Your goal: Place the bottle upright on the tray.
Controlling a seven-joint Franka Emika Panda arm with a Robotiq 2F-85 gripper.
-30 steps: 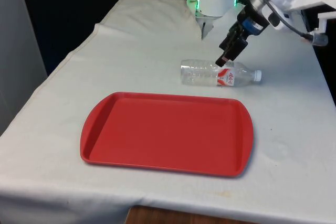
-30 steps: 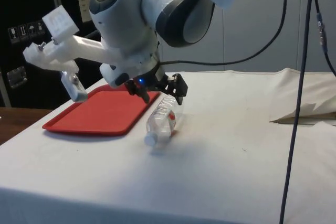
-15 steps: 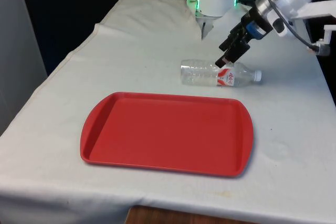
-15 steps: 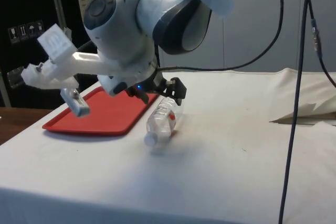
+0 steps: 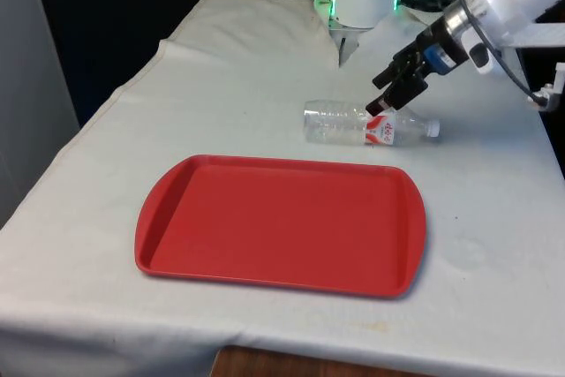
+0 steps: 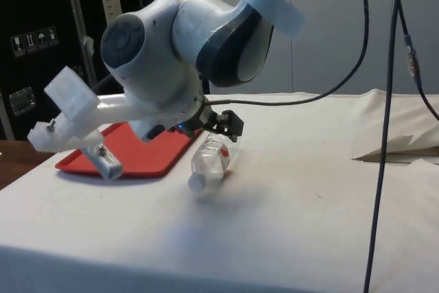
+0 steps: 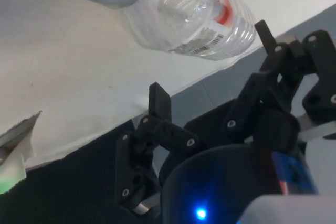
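Bottle on its side on the table, beyond the tray

A clear plastic bottle (image 5: 369,126) with a red-and-white label lies flat on the white-clothed table (image 5: 221,86), just past the far edge of the red tray (image 5: 281,223), cap toward the front view's right. The black hand (image 5: 395,92) hangs tilted close over its labelled part, fingers (image 7: 159,100) apart, gripping nothing.
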